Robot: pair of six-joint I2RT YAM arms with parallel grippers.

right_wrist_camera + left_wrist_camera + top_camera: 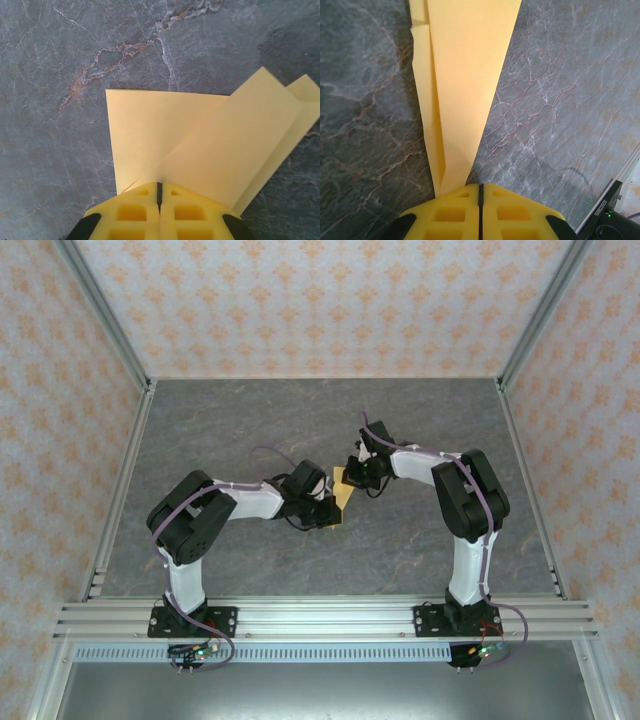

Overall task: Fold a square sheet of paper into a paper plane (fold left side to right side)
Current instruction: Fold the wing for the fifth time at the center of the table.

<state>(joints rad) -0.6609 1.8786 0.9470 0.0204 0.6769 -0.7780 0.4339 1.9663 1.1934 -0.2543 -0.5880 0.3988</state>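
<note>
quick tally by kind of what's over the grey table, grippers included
paper plane: 1 (yellow, folded, pinched at both ends)
grippers: 2 (left gripper and right gripper, both shut on the paper)
total: 3

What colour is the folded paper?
The folded paper is plain yellow-orange; right wrist view shows it best.

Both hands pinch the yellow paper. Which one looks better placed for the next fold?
Probably the right hand: it grips the paper plane at its wide end, where flaps overlap; the left hand pinches the narrow tip.
</note>
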